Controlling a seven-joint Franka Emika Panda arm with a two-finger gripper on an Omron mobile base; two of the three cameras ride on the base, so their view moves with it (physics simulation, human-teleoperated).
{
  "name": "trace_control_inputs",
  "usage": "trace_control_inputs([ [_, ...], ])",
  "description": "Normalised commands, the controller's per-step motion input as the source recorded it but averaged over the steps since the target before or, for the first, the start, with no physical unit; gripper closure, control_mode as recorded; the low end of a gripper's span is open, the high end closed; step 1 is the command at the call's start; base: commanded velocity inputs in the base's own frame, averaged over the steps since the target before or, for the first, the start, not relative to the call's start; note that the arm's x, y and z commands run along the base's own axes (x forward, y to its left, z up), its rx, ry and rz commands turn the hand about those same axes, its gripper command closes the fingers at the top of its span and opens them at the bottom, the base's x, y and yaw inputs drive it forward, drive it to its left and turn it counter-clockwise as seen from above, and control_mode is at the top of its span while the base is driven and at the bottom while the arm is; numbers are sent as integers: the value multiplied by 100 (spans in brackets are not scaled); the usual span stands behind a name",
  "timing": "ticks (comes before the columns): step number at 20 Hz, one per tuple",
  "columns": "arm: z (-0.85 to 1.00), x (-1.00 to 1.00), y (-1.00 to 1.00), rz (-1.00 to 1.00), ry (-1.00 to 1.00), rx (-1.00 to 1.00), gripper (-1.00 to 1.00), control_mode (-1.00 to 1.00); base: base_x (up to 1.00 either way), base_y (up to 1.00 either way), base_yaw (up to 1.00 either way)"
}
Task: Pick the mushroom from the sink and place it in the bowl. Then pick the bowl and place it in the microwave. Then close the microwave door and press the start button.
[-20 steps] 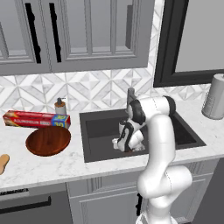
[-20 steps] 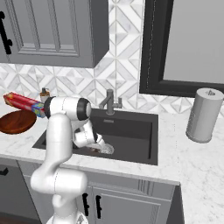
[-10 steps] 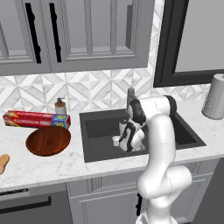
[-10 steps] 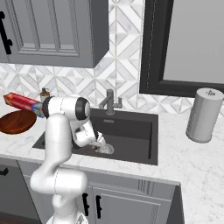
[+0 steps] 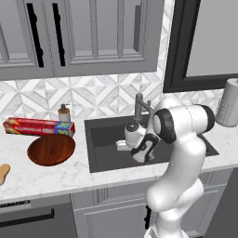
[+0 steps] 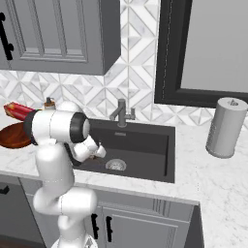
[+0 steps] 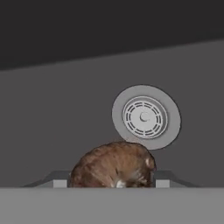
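The mushroom, a brown rounded lump, sits between my two fingertips just above the floor of the dark sink. My gripper is shut on it, low inside the basin, near the silver drain. From the base, the gripper hangs at the basin's middle, below the faucet. The reddish-brown wooden bowl rests on the counter left of the sink, well apart from the hand. The microwave and its door are out of view.
A red and blue foil box and a soap bottle stand behind the bowl. A tan bread-like piece lies at the far left edge. A paper towel roll stands right of the sink. Cabinets hang overhead.
The jaws have come in from wide to closed on the mushroom. The hand has stayed low in the sink, but has clearly shifted and turned.
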Motion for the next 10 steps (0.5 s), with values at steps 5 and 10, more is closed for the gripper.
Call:
trace_control_inputs([
  [5, 100, -65, 13, 0, -11, 0, 100, -100, 0, 0, 0],
  [10, 100, -45, 3, 0, -4, 1, 100, -100, 0, 0, 0],
])
